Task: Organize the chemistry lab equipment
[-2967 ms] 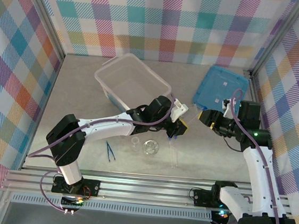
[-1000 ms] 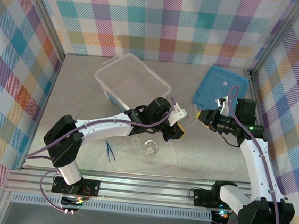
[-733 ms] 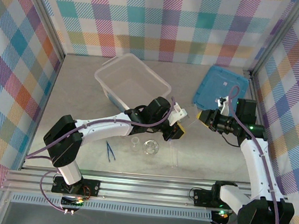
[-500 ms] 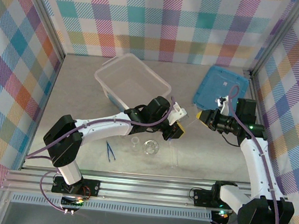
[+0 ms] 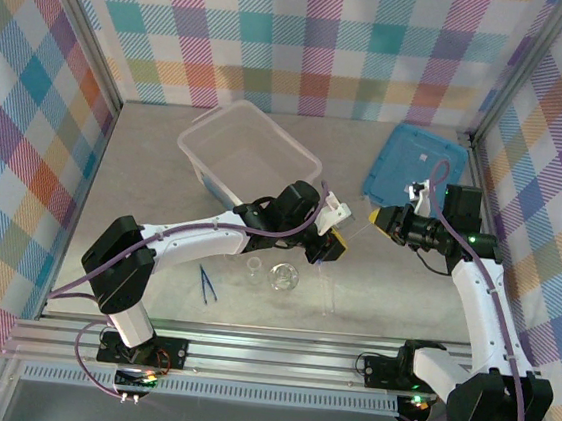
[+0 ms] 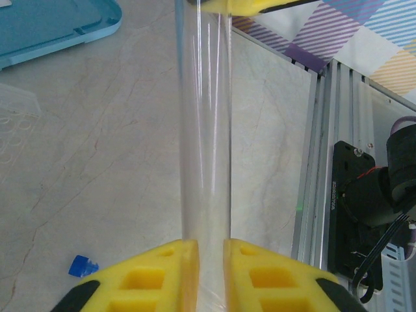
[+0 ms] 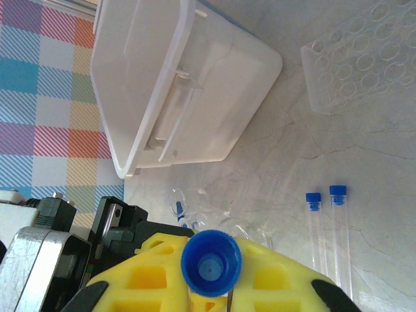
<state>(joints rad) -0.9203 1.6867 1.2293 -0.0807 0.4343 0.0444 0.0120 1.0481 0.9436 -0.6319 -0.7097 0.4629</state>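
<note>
Thin clear tube (image 6: 205,130) clenched between left fingers (image 6: 162,276); blue cap (image 7: 211,262) pinched between right fingers (image 7: 276,279). Judged slippery, fragile; light mid-shaft grip advised.

L arm is stretching out to the right w/ L gripper (image 5: 330,246) pinching a clear tube (image 6: 205,130), while R arm is bending left, R gripper (image 5: 375,217) clamping a blue cap (image 7: 211,263), tips facing each other.

tubes (image 7: 340,240) 3 | flask (image 5: 283,276) 1 | beaker (image 5: 253,267) 1 | tweezers (image 5: 206,284) 1 | box (image 5: 211,123) 1
</note>
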